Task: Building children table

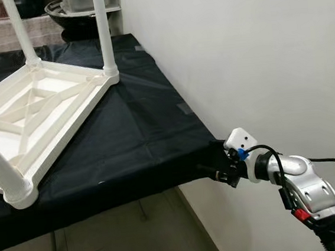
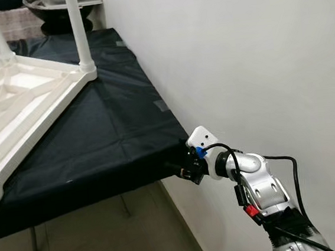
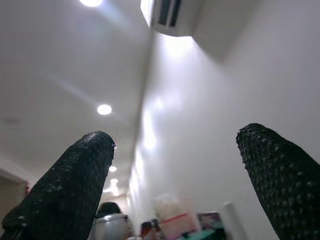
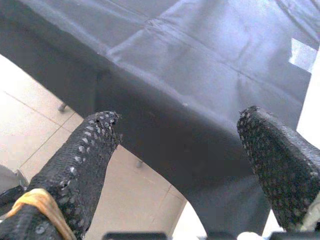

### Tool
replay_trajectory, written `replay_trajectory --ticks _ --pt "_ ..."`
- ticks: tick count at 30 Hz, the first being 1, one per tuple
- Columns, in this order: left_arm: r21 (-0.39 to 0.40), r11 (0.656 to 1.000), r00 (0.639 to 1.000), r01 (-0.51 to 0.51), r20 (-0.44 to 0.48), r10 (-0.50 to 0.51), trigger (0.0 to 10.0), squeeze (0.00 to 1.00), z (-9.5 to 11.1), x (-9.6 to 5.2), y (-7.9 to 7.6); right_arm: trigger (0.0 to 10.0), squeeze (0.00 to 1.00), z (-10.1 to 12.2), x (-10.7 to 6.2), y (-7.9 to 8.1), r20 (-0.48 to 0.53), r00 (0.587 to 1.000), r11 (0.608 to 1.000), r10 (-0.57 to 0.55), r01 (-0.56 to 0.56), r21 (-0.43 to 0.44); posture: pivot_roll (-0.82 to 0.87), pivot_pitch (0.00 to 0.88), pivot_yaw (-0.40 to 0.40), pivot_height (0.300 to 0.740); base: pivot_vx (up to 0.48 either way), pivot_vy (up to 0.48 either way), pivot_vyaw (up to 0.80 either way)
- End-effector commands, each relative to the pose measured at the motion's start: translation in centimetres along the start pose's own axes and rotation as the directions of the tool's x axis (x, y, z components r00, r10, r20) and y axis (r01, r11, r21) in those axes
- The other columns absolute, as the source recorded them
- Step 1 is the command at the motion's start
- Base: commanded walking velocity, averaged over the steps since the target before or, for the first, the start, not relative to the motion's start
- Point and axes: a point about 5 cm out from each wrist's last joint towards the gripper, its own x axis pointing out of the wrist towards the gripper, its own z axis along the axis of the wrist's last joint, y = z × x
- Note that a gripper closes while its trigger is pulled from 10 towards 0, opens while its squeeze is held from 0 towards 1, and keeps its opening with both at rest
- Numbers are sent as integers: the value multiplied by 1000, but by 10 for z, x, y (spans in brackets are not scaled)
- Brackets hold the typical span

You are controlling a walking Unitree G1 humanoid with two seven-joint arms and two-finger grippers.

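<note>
A white plastic children's table [image 1: 42, 114] lies upside down on a work table covered in black cloth [image 1: 144, 128]. Three white legs stand up from its corners: one at the back [image 1: 105, 36], one at the right, one nearest me [image 1: 3, 174]. My right gripper [image 1: 221, 169] hangs open at the front right corner of the black cloth, just below its edge; in its wrist view the right gripper [image 4: 180, 125] holds nothing. My left gripper [image 3: 175, 140] points up at the ceiling, open and empty.
A white wall [image 1: 255, 52] runs close along the right side of the work table. Tiled floor [image 1: 125, 236] lies below the table's front edge. A dark bowl [image 1: 67, 13] and containers stand at the back. A grey tape patch [image 1: 183, 108] marks the cloth.
</note>
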Motion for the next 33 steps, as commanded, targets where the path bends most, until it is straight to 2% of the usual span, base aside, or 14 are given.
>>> replay_trajectory --ticks 1,4,6,7,8,9,11,12,14,20,22,27,31,33 --pt "-7 1000 1000 11 -29 -12 10000 0 -6 -1 -3 10000 0 -5 1 3 -13 1000 1000 8 -8 2 -5 64 -88 740 0 0 0" --pt "-47 999 999 19 -48 -21 10000 0 -10 -4 -11 10000 0 -5 2 3 -8 1000 1000 4 -4 6 -5 66 -88 740 0 0 0" --pt "-192 975 978 108 -154 -138 10000 0 -28 -19 -36 10000 0 -2 2 2 14 1000 1000 -20 20 -2 -9 68 -88 740 0 0 0" --pt "-192 975 978 108 -154 -138 10000 0 -28 -19 -36 10000 0 -2 2 2 14 1000 1000 -20 20 -2 -9 68 -88 740 0 0 0" --pt "-310 939 948 151 -223 -227 10000 0 -41 -30 -51 10000 0 0 3 1 24 999 999 -34 34 -2 -10 69 -86 740 0 0 0" --pt "-310 939 948 151 -223 -227 10000 0 -41 -30 -51 10000 0 0 3 1 24 999 999 -34 34 -2 -10 69 -86 740 0 0 0" --pt "-489 833 847 258 -300 -439 10000 0 -59 -57 -82 10000 0 4 4 1 61 998 999 -33 33 7 -11 70 -86 740 0 0 0" --pt "-489 833 847 258 -300 -439 10000 0 -59 -57 -82 10000 0 4 4 1 61 998 999 -33 33 7 -11 70 -86 740 0 0 0" --pt "-586 745 734 319 -344 -586 10000 0 -73 -90 -106 10000 0 11 7 3 100 995 1000 -25 24 5 -15 71 -86 740 0 0 744" --pt "-601 760 675 247 -456 -580 10000 0 -95 -125 -120 10000 0 17 10 10 143 989 1000 -24 22 19 -25 73 -79 740 0 0 741" --pt "-607 774 646 177 -521 -557 10000 0 -106 -147 -128 10000 0 23 12 10 192 977 995 -88 80 52 -31 76 -77 740 0 0 738" --pt "-607 779 612 156 -560 -558 10000 0 -109 -164 -138 10000 0 26 14 7 224 960 984 -169 152 91 -35 75 -75 740 0 0 740" --pt "-650 752 551 108 -591 -589 10000 0 -107 -187 -157 10000 0 30 18 1 246 920 944 -306 261 200 -40 75 -75 740 0 0 569" --pt "-673 738 545 53 -600 -586 10000 0 -108 -196 -164 10000 0 30 23 3 233 896 905 -378 304 298 -42 75 -74 740 0 0 0"
